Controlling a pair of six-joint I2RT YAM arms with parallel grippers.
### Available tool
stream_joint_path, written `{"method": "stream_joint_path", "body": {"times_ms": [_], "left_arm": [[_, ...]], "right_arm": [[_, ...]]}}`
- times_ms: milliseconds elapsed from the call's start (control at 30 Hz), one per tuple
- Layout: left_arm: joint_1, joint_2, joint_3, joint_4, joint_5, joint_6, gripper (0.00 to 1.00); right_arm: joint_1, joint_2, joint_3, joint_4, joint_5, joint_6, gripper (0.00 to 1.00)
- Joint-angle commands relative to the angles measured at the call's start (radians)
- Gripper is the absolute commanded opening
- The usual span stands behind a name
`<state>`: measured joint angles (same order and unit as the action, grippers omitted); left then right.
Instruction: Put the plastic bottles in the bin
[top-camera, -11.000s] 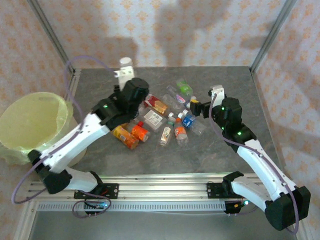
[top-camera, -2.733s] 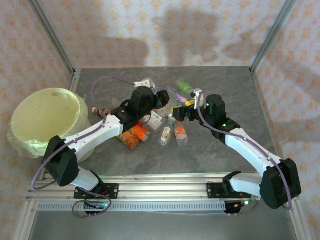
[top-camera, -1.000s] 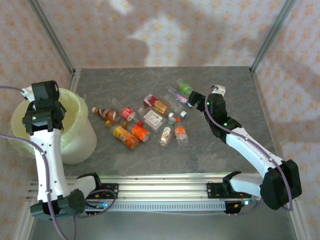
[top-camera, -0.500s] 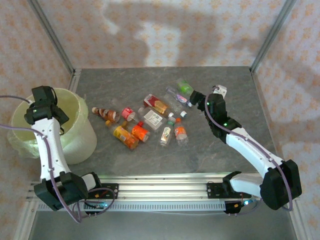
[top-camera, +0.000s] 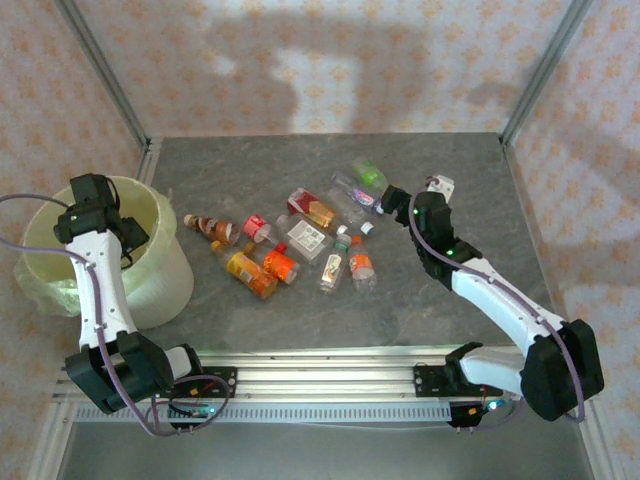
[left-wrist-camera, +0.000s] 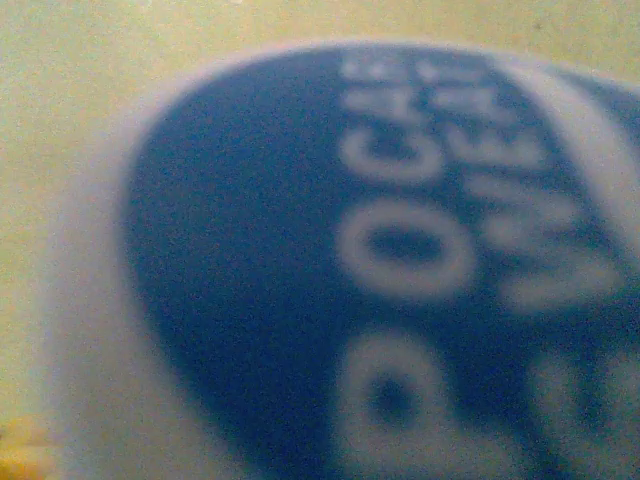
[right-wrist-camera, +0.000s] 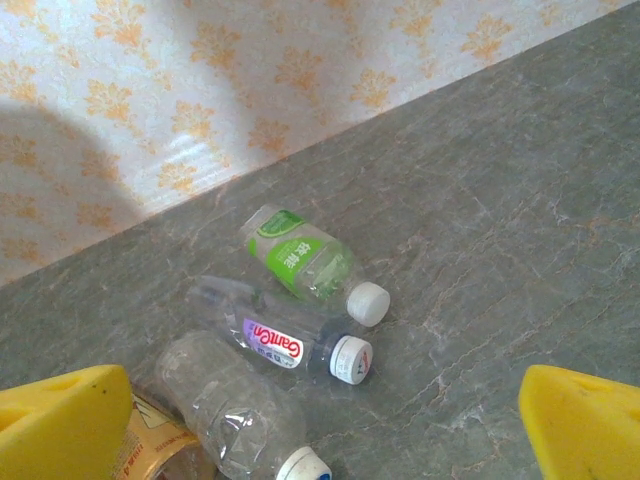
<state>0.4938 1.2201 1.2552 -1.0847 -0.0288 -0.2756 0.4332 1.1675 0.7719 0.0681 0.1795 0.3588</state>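
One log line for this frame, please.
left tool over bin, blue-labelled bottle before its camera, grip unclear | right tool open, facing green-labelled bottle

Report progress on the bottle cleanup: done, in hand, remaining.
Done: cannot confirm; the left arm hides much of the bin. In hand: the left gripper is over the bin, a blue-labelled bottle right at its camera against the yellow liner; grip unclear. The right gripper hovers open, facing the green-labelled bottle. Left: roughly ten bottles on the table.
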Motion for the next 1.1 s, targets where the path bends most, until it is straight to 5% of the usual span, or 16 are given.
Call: {"method": "stream_joint_path", "body": {"times_ms": [0, 267, 433, 767, 900, 1067], "left_arm": [[0.012, -0.019, -0.004, 0.000, 0.007, -0.012, 0.76], [0.012, -0.061, -0.001, 0.006, 0.013, -0.021, 0.90], [0.012, -0.123, 0.012, 0.016, 0.030, -0.034, 0.97], [0.012, -0.305, 0.031, 0.102, 0.138, -0.134, 1.00], [0.012, -0.418, 0.005, 0.230, 0.237, -0.226, 1.00], [0.003, -0.478, -0.069, 0.487, 0.495, -0.411, 1.00]], "right_arm": [[0.003, 0.011, 0.021, 0.019, -0.005, -0.002, 0.99], [0.003, 0.037, 0.021, 0.008, -0.028, -0.012, 0.99], [0.003, 0.041, -0.023, -0.008, -0.179, -0.090, 0.99], [0.007, 0.027, -0.164, 0.022, -0.400, -0.010, 0.94], [0.014, 0.036, -0.205, 0.019, -0.512, 0.011, 0.92], [0.078, 0.023, -0.276, 0.031, -0.538, -0.025, 0.90]]}}
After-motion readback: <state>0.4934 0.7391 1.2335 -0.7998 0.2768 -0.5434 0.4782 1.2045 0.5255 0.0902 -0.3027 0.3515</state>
